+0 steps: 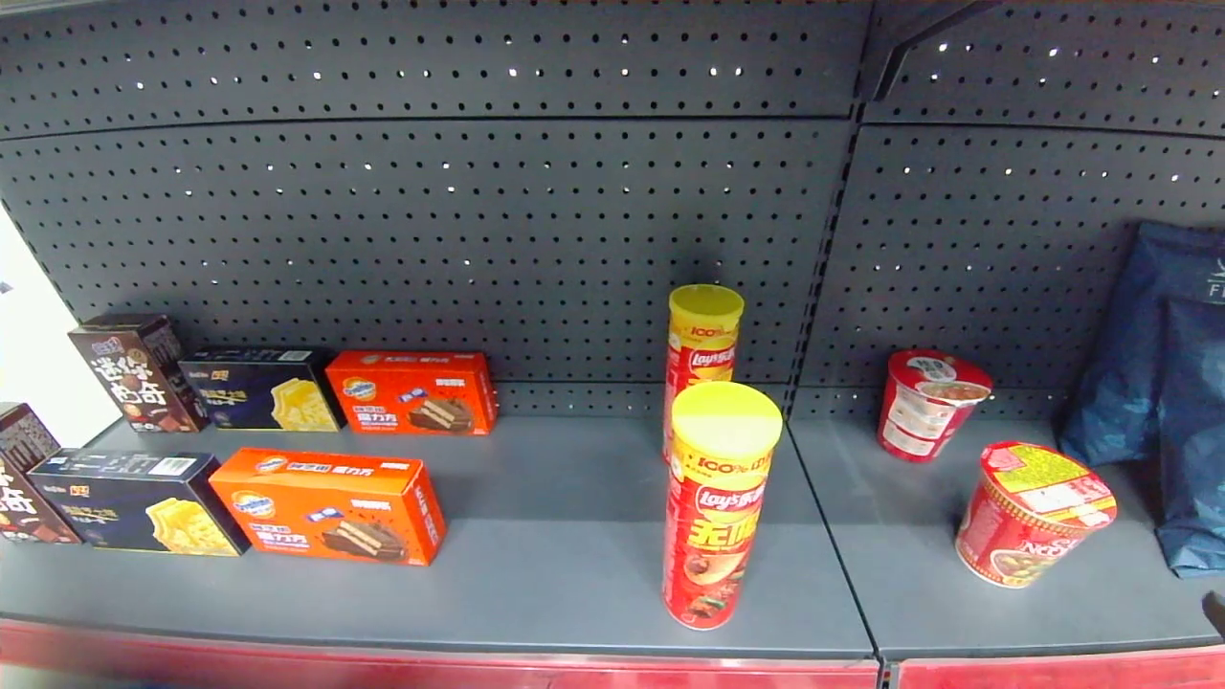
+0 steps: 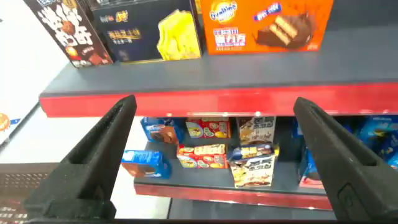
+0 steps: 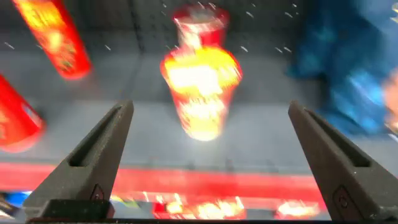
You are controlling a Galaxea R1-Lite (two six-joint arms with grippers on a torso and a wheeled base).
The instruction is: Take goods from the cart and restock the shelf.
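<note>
On the grey shelf [image 1: 574,536] stand two red chip cans with yellow lids, one in front [image 1: 715,504] and one behind [image 1: 701,354]. Two red noodle cups sit to their right, the near one [image 1: 1029,512] and the far one [image 1: 924,404]. Orange boxes [image 1: 330,505] and dark boxes [image 1: 134,502] line the left side. My left gripper [image 2: 214,155] is open and empty, below the shelf's red front edge [image 2: 205,102], facing the lower shelf. My right gripper [image 3: 208,162] is open and empty in front of the near noodle cup [image 3: 200,90].
Blue bags [image 1: 1163,383] lean against the pegboard at the far right. A lower shelf [image 2: 217,171] holds several small snack boxes. Bare shelf floor lies between the orange boxes and the chip cans.
</note>
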